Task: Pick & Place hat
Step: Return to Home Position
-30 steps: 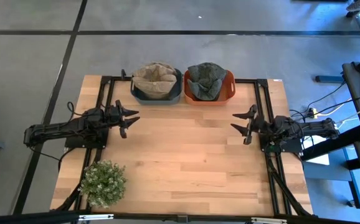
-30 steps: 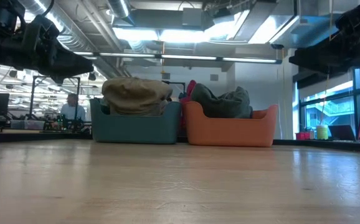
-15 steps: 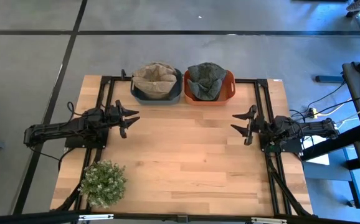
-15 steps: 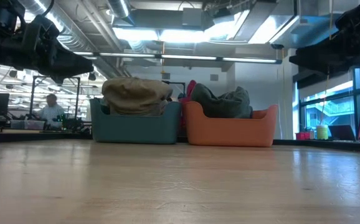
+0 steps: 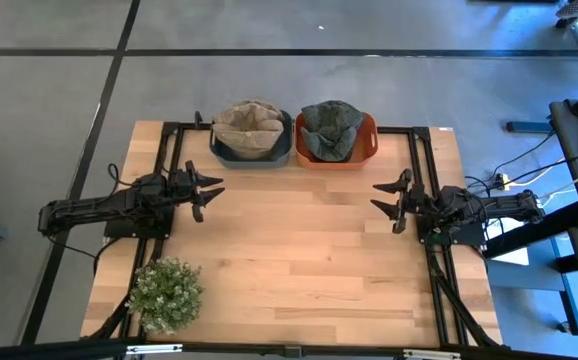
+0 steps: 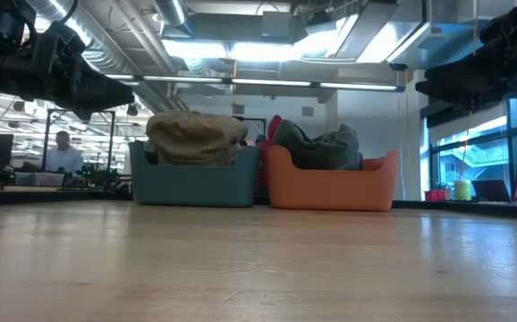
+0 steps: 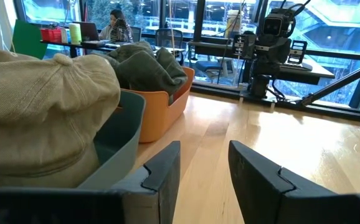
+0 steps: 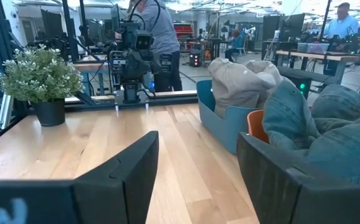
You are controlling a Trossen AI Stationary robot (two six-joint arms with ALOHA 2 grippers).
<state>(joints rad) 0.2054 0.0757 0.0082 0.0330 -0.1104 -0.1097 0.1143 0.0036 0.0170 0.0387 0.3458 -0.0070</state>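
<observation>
On the table (image 5: 289, 270) — two bins (image 5: 252, 161) (image 5: 335, 163), two grippers (image 5: 209, 190) (image 5: 384, 200).

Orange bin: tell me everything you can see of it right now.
The orange bin is a smooth, plastic-looking tub with rounded corners, standing upright at the table's far edge. In the low view its rim dips between raised ends. Dark grey-green caps are heaped above the rim. The teal bin stands close beside it; whether they touch I cannot tell. The left gripper and right gripper are open and well clear of it.
</observation>
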